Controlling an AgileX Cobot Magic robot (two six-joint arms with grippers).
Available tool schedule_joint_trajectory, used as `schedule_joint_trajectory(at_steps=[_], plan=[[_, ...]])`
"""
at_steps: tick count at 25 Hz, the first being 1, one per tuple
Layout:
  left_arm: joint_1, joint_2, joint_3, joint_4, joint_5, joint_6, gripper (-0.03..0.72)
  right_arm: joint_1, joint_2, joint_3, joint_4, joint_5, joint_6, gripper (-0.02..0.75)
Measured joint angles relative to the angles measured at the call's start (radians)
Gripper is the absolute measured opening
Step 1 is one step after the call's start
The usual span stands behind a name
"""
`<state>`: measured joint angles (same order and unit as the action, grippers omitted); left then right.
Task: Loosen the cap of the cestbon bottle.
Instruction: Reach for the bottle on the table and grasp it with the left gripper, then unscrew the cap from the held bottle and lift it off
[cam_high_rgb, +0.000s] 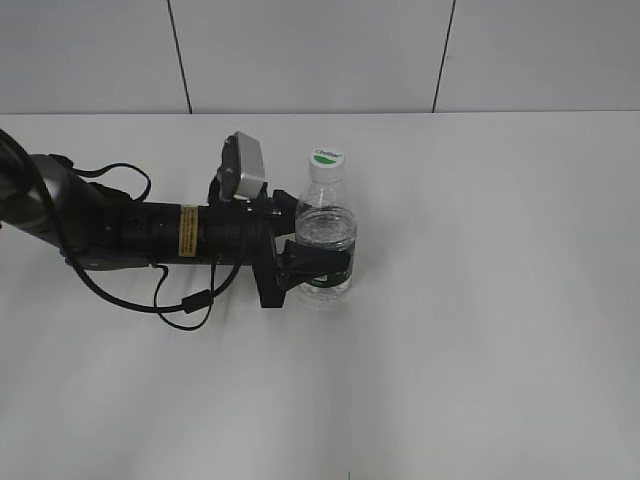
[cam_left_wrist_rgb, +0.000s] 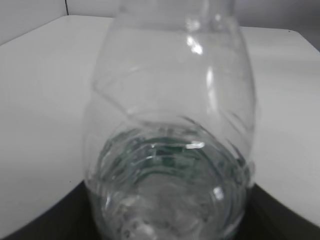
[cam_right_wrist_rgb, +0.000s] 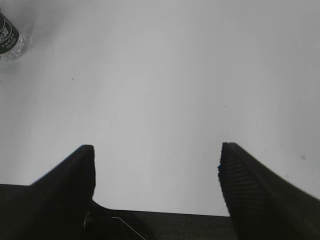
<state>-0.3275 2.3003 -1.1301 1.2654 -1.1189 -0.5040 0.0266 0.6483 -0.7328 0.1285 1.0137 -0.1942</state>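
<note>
I've got the left claw (cam_high_rgb: 318, 262) clamped round the cestbon bottle (cam_high_rgb: 325, 240) at label height; bottle stands upright on the white surface (cam_high_rgb: 500, 300), about mid-frame in the exterior view. Left wrist cam is filled w/ the clear body (cam_left_wrist_rgb: 170, 125), dark claw parts at both lower corners, so the grip looks centred. Cap (cam_high_rgb: 325, 159) is white w/ a green mark, seated on the neck, nothing touching it.

Right claw (cam_right_wrist_rgb: 156, 165) is released, its 2 fingers spread wide over bare surface. It's out of the exterior view; its cam catches only the bottle's base (cam_right_wrist_rgb: 9, 40) far in the top-left corner, so it's well apart from the work.

My read: hold is done, the twist isn't begun. To do it well:
- keep the left squeeze firm but not crushing; thin plastic will buckle & spin if the grip's too low or soft.
- bring the right claw down over the cap, axis in line w/ the neck.
- close on the cap's rim only, not the neck.
- twist w/o pulling sideways, else the bottle tips in the left claw.
</note>
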Motion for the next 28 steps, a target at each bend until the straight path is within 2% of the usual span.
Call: schedule_joint_trajectory(at_steps=[3, 11, 17, 21, 25, 28], plan=[[0.0, 0.0, 0.0, 0.0, -0.001, 0.0, 0.413, 0.0, 0.111, -0.064, 0.0, 0.001, 0.0, 0.577], [0.0, 0.0, 0.0, 0.001, -0.003, 0.0, 0.413, 0.0, 0.428, -0.269, 0.001, 0.092, 0.0, 0.473], [0.0, 0.0, 0.0, 0.003, -0.005, 0.0, 0.413, 0.0, 0.629, -0.412, 0.001, 0.188, 0.017, 0.463], [0.0, 0.0, 0.0, 0.003, -0.005, 0.0, 0.413, 0.0, 0.739, -0.517, 0.004, 0.201, 0.03, 0.456], [0.0, 0.0, 0.0, 0.004, -0.005, 0.0, 0.413, 0.001, 0.851, -0.633, 0.012, 0.202, 0.044, 0.412], [0.0, 0.0, 0.0, 0.006, -0.006, 0.0, 0.413, 0.028, 0.92, -0.708, 0.02, 0.203, 0.049, 0.4]])
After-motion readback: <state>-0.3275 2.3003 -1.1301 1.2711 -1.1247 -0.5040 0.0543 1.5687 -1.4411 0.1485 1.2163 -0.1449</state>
